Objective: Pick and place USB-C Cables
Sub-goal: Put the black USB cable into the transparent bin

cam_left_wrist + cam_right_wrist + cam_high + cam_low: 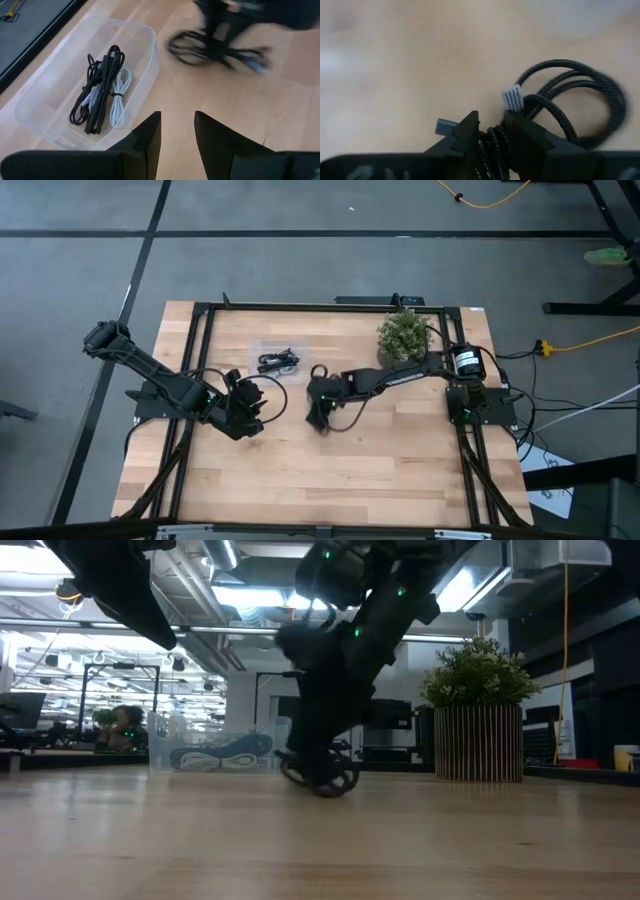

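Observation:
A black braided USB-C cable (598,89), coiled, with a white tag (512,97), is carried over mid-table by my right gripper (492,124), which is shut on it. The same cable shows in the low view (326,778) with its loops down near the table top. More coiled cables, black (102,82) and pale (120,97), lie on the floor of a clear plastic bin (252,348). My left gripper (177,127) is open and hovers left of the right gripper, near the bin, touching nothing. My right gripper pinches the black cable's bundled strands (496,136) between its two fingers, next to the white tag. The fingers come from above, pointing down, across the bundle. The coil's loop (615,102) spreads out beside the fingers, and its lower loops (335,790) are near the table top.
A potted plant (403,335) in a slatted pot stands toward the far right of the table. The clear bin (145,37) sits left of centre, toward the far side. Bare wood (330,480) runs along the near side. Black frame rails (200,330) edge the table.

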You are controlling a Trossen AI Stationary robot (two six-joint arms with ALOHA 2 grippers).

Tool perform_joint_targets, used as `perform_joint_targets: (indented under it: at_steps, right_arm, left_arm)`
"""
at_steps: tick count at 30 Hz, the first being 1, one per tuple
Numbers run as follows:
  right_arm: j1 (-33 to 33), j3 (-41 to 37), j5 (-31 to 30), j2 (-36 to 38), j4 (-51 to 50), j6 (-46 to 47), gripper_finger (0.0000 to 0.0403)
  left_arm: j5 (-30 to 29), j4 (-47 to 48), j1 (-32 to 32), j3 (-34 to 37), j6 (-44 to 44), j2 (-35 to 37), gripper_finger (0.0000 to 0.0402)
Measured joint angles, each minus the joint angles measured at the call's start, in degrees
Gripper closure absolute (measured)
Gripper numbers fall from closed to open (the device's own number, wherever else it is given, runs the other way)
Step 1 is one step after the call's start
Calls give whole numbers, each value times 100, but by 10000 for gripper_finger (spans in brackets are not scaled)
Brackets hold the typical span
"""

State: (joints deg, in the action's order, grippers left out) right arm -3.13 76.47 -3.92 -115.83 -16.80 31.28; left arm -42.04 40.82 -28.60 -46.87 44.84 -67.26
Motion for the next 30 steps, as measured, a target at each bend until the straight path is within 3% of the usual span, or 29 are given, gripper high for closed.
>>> perform_joint_targets:
  at_steps: [5,10,18,22,30]
  right_arm:
    - [-285,-13,1806,-2,900,-600,297]
    - [-537,-13,2876,116,1569,-1089,297]
    - [-974,-13,2889,231,791,-783,297]
    - [-1311,-13,2186,156,466,-743,297]
    - [-1589,-9,1739,144,1505,-932,297]
  left_arm:
    - [0,-2,0,0,0,0,291]
    - [-1,-73,0,0,0,0,291]
    - [110,-161,-79,0,1,-2,291]
    - [107,-157,-149,0,-22,-2,291]
    - [80,-157,-157,0,-28,-2,291]
